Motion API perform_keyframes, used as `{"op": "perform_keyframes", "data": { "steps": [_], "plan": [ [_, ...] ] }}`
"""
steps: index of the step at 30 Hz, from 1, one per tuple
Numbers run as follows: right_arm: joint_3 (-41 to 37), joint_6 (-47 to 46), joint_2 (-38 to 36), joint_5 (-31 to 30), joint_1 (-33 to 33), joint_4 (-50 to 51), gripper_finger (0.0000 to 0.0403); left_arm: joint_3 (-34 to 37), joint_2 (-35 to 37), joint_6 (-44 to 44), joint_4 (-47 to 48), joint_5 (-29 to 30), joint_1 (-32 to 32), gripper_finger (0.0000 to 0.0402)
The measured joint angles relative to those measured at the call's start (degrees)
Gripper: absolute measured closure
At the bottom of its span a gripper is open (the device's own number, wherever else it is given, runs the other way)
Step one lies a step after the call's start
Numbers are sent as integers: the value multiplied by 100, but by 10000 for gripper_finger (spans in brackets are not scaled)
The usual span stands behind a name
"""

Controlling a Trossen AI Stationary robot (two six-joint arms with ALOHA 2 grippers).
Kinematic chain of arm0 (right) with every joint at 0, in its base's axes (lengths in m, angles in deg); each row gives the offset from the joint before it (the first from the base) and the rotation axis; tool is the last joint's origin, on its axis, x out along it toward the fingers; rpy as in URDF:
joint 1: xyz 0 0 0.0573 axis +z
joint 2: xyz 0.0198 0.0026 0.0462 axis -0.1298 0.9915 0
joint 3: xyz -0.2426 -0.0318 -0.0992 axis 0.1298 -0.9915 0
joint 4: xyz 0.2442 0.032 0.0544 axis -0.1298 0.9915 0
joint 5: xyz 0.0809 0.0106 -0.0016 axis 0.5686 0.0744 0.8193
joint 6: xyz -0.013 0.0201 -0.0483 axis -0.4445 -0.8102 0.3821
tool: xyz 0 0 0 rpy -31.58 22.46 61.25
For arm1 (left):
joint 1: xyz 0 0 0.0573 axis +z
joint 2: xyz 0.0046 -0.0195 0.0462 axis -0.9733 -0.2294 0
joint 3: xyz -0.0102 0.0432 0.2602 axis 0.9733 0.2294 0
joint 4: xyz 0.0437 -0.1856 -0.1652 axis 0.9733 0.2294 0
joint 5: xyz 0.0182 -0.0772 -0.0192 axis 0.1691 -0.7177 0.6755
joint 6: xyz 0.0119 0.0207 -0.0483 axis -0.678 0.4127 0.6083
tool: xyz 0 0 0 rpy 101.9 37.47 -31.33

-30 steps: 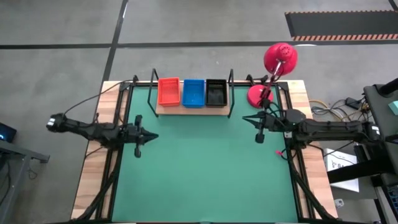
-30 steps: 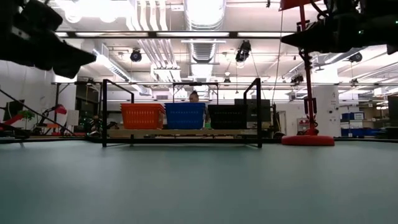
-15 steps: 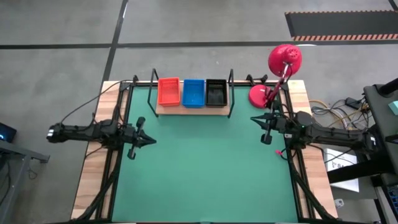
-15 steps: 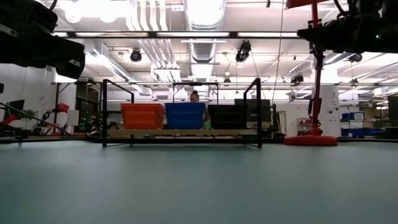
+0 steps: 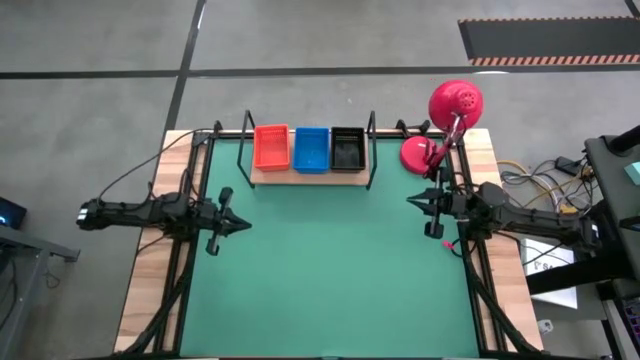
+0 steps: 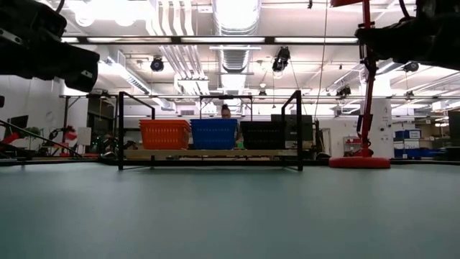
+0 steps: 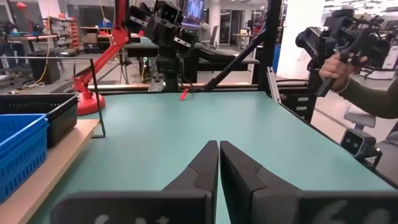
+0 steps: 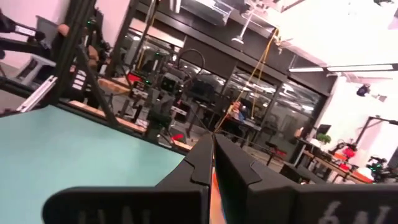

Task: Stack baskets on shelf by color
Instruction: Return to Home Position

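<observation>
The job looks about done, so you only need to bring both arms home. Go slow and smooth, and lift each claw up and back, away from the shelf [image 5: 308, 178], so you don't bump the piles.

Your left claw [image 5: 240, 222] hangs over the green mat [image 5: 320, 290] near its own side of the table. It is squeezed shut with nothing in it. Your right claw [image 5: 413, 200] hangs over the other side of the mat, also squeezed shut and holding nothing.

Watch the red lamp [image 5: 455, 103]. Its stand is just beside your right claw and arm, so I think that is the one thing you could knock. Pull that arm straight back.

The shelf sits well apart from both claws, between them and farther toward the back of the table. The orange baskets [image 5: 271, 147] are closest to your left claw, the black baskets [image 5: 347, 149] are closest to your right claw, and the blue baskets [image 5: 311, 149] sit between them.
</observation>
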Motion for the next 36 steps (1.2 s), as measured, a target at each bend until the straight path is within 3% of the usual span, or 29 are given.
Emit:
{"op": "perform_keyframes", "data": {
  "steps": [8, 16, 27, 36],
  "plan": [
    [-10, 71, -362, -97, -9, -61, 394, 50, -40, 0, -53, 20, 0, 402],
    [-11, -58, -867, 242, -4, 420, 394, 56, -47, -2, -71, 17, 0, 402],
    [-8, -778, -858, 287, 0, 901, 394, 56, -45, -4, -63, 17, 0, 402],
    [-8, -722, -858, 284, 0, 907, 394, 56, -47, -4, -54, 17, 0, 402]
  ]
}}
